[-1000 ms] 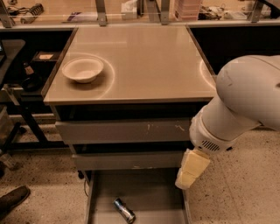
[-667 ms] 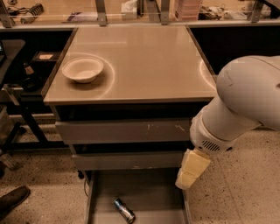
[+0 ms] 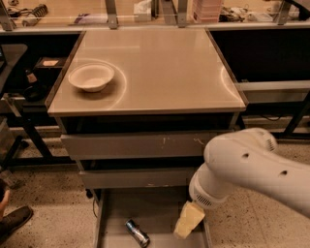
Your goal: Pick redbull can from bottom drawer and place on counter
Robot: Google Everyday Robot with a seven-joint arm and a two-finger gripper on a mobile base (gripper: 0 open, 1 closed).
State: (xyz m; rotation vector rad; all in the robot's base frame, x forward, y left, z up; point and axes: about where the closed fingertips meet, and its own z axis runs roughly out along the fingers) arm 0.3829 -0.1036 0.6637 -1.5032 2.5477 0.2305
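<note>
Fingers (image 3: 188,222) of the gripper (image 3: 182,232) show only as one cream-yellow wedge, and whether they are spread or pressed together cannot be told. They hold nothing. The wedge hangs from the white arm (image 3: 247,169) and sits over the right part of the open bottom drawer (image 3: 116,213), close to its right wall.

The redbull can (image 3: 137,233) lies on its side on the drawer's grey floor, set diagonally, with its upper end toward the back left. Its print is too small to read. It lies to the left of the gripper, near it but apart, with bare drawer floor between them.

Above the open drawer are two closed drawer fronts; the upper drawer front (image 3: 135,144) carries white scratch marks. The arm's bulky housing covers their right ends. The counter (image 3: 160,63) is glossy and beige, and a white bowl (image 3: 91,76) stands near its left edge. Behind it runs a tan bench (image 3: 72,14) strewn with small items, none with legible writing. A dark shoe (image 3: 14,220) rests on the speckled floor (image 3: 48,193) at lower left.
</note>
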